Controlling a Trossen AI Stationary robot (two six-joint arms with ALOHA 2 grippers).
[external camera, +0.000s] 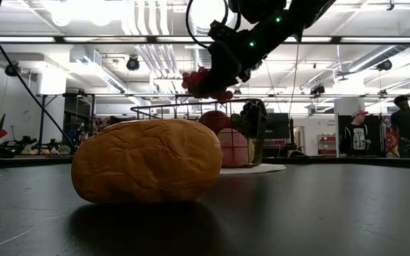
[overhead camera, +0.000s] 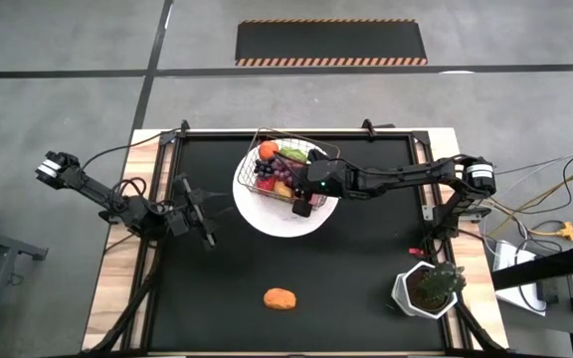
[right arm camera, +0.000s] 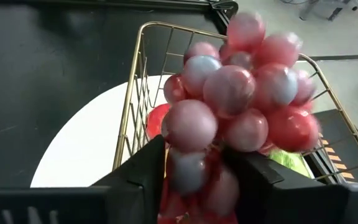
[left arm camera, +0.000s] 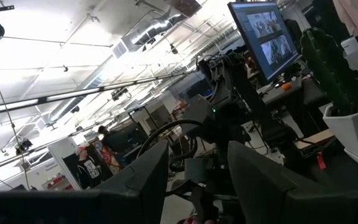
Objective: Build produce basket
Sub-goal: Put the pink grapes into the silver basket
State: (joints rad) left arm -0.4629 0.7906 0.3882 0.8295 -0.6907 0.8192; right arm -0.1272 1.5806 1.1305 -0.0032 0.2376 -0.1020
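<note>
Black tabletop, no legible writing, right fingers clamping red grapes above basket, left fingers apart, empty.

My right gripper hangs over the near edge of the small rectangular wire-grid basket, its jaws closed on a bunch of pinkish-red toy grapes held above the rim. The basket sits on the round white plate at the middle back of the black-topped counter, with more produce inside it. The orange lumpy toy bread roll lies alone near the front edge. The white hexagonal pot with a green plant stands at the front right. My left gripper waits left of the plate.
</note>
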